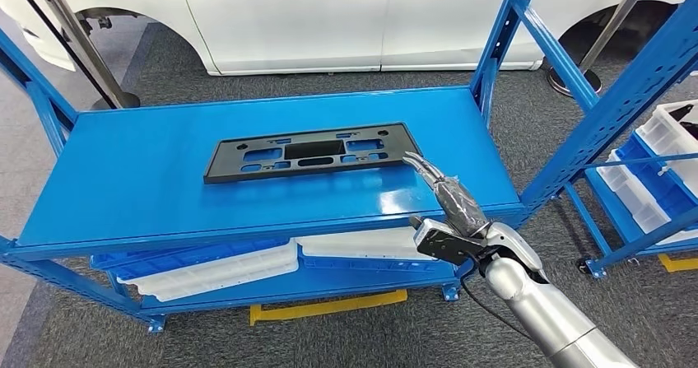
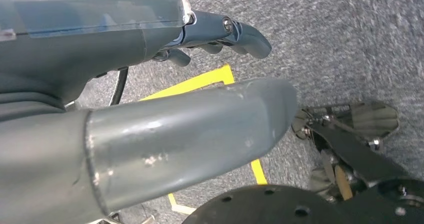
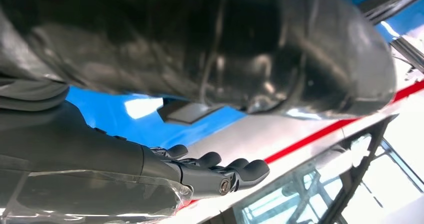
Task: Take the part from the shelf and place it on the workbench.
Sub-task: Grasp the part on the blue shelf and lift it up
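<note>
The part (image 1: 313, 152) is a flat black rectangular frame with cut-outs, lying in the middle of the blue shelf top (image 1: 132, 179). My right hand (image 1: 451, 197) reaches over the shelf's front right area with its fingers stretched toward the part's near right corner. The fingertips (image 1: 413, 160) are at or just short of that corner, and the hand holds nothing. In the right wrist view the fingers (image 3: 215, 173) and the thick thumb (image 3: 250, 43) stand apart, with the part's corner (image 3: 187, 111) on the blue surface between them. My left hand (image 2: 100, 58) hangs over grey carpet, fingers loose and holding nothing.
Below the shelf top lie white and blue trays (image 1: 214, 271). A second blue rack with white bins (image 1: 658, 162) stands to the right. A white car (image 1: 329, 14) is parked behind, with metal posts (image 1: 82, 43) beside it. Yellow tape (image 1: 329, 306) marks the carpet.
</note>
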